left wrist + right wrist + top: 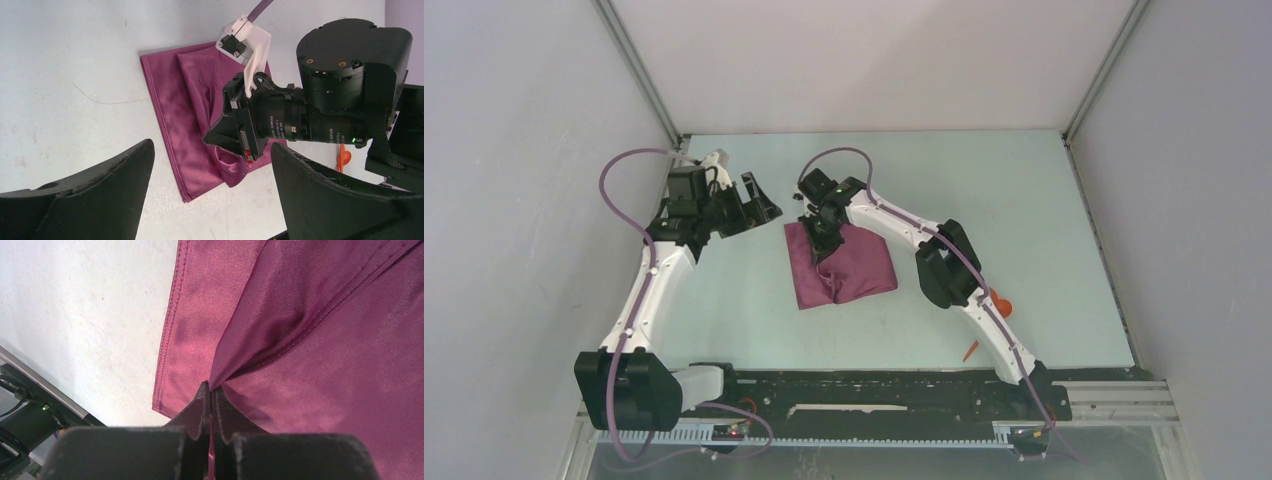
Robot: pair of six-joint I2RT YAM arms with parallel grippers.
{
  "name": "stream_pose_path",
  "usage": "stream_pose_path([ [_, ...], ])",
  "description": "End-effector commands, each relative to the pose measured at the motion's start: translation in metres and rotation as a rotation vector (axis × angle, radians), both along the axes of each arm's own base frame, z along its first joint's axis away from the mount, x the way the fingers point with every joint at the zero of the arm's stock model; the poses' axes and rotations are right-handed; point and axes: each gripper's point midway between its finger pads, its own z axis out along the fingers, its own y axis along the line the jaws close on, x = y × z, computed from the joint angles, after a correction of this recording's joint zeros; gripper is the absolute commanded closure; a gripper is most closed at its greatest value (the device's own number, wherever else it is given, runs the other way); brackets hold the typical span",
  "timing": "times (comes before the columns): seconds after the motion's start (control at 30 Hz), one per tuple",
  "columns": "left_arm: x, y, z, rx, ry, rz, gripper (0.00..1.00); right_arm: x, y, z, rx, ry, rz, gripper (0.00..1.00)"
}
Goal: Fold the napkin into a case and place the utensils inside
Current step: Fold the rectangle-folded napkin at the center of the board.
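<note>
The plum-purple napkin point(859, 272) lies folded in the middle of the table, with one layer pulled up into a ridge. My right gripper point(821, 250) is shut on that raised fold near the napkin's left edge; in the right wrist view the cloth point(325, 365) is pinched between the fingertips point(211, 387). My left gripper point(764, 200) hovers open to the left of and behind the napkin, holding nothing. Its wrist view looks past its wide jaws point(211, 150) at the napkin point(175, 115). The orange-red utensils lie near the right arm: a spoon point(1001, 302) and a slim stick point(970, 350).
White enclosure walls point(544, 200) stand at the left, back and right of the pale table point(1024, 200). The arm bases and a black rail point(874, 385) run along the near edge. The right arm's forearm point(944, 265) lies over the table beside the napkin.
</note>
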Motion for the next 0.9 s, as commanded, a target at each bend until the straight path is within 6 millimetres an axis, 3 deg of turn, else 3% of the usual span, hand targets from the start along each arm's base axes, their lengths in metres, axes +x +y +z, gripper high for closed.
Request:
stream_pose_path([
  [0.0,0.001,-0.002,0.018,-0.019,-0.067,-0.010,0.06,0.000,0.015,0.007,0.048,0.000,0.000,1.00],
  [0.3,0.001,-0.002,0.018,-0.018,-0.067,-0.010,0.06,-0.002,0.022,0.008,0.081,0.019,0.010,0.99],
  [0.37,0.001,-0.002,0.018,-0.020,-0.067,-0.011,0.06,-0.005,0.028,0.017,0.126,0.053,0.014,0.79],
  [0.47,0.001,-0.001,0.017,-0.016,-0.063,-0.008,0.06,-0.014,0.038,0.052,0.221,0.094,0.019,0.50],
  [0.5,0.002,-0.001,0.016,-0.014,-0.062,-0.006,0.06,-0.017,0.037,0.066,0.245,0.097,0.017,0.32],
  [0.53,0.002,0.000,0.015,-0.012,-0.060,-0.003,0.06,-0.019,0.035,0.078,0.261,0.101,0.012,0.29],
  [0.67,0.004,0.008,0.014,-0.013,-0.057,0.025,0.06,-0.026,0.007,0.116,0.329,0.085,-0.002,0.21],
  [0.87,0.007,0.001,0.004,-0.060,-0.026,0.010,0.06,-0.031,-0.051,0.089,0.313,0.080,-0.065,0.20],
])
